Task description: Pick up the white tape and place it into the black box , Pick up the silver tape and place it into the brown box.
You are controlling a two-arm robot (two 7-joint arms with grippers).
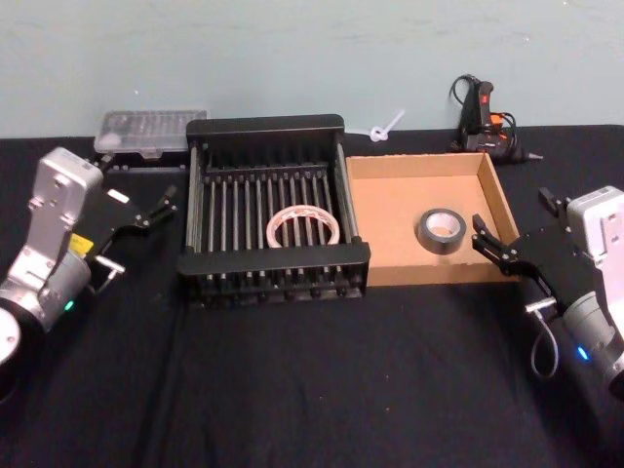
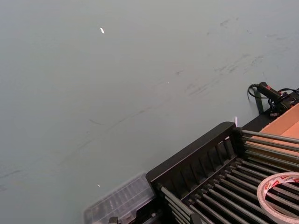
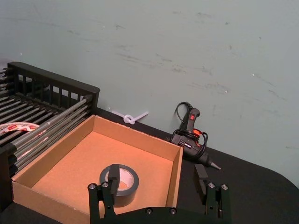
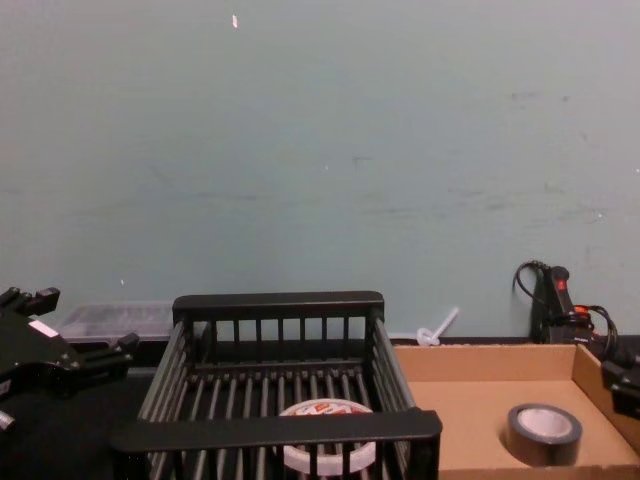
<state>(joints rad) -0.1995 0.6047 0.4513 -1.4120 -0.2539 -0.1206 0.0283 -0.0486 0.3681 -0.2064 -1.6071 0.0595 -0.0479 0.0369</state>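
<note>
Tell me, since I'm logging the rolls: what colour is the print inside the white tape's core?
Red, clearest in the left wrist view on the white tape.

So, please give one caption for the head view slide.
White tape in black box, silver tape in brown box; both pincers open.

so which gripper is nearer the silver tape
Right. The right gripper is open just past the brown box's right wall, close to the silver tape. The left gripper sits beyond the black box, on its far left side.

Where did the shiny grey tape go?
The silver tape lies flat inside the brown box, toward its right side, close to the open right gripper.
</note>
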